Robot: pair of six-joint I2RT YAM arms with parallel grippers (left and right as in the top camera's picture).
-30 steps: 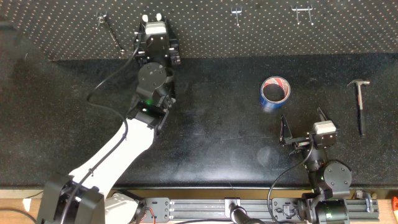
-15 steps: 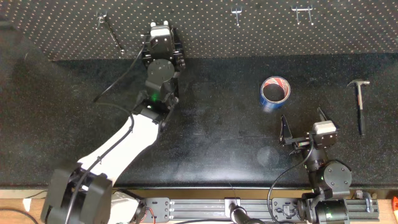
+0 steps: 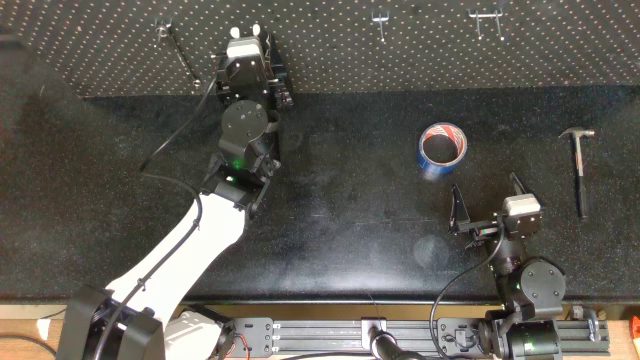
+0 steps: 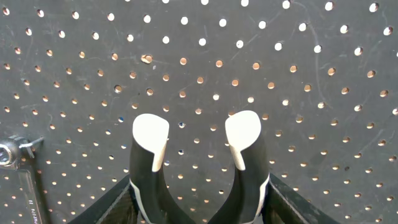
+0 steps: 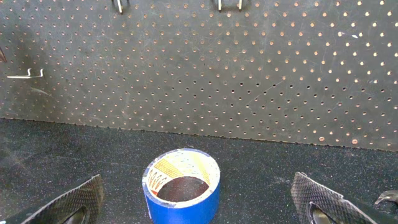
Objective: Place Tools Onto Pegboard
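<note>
A silver wrench [image 3: 178,52] hangs on a hook at the left of the black pegboard [image 3: 420,45]. My left gripper [image 3: 245,30] is just right of it, up against the board, holding a tool. In the left wrist view the held tool's white handle ends face bare holes, with the wrench [image 4: 13,177] off to one side. A blue tape roll [image 3: 441,150] stands on the black table, and a hammer [image 3: 577,170] lies at the far right. My right gripper [image 3: 486,187] stands open and empty just on the near side of the tape roll [image 5: 181,185].
Two bare metal hooks [image 3: 380,20] [image 3: 487,20] stick out of the pegboard's upper right. In the right wrist view they show as hooks [image 5: 229,5] above the tape. The table's middle [image 3: 340,190] is bare black mat.
My left gripper swung a little right along the pegboard, then came back left to about where it was. The right arm, tape and hammer have not moved.
</note>
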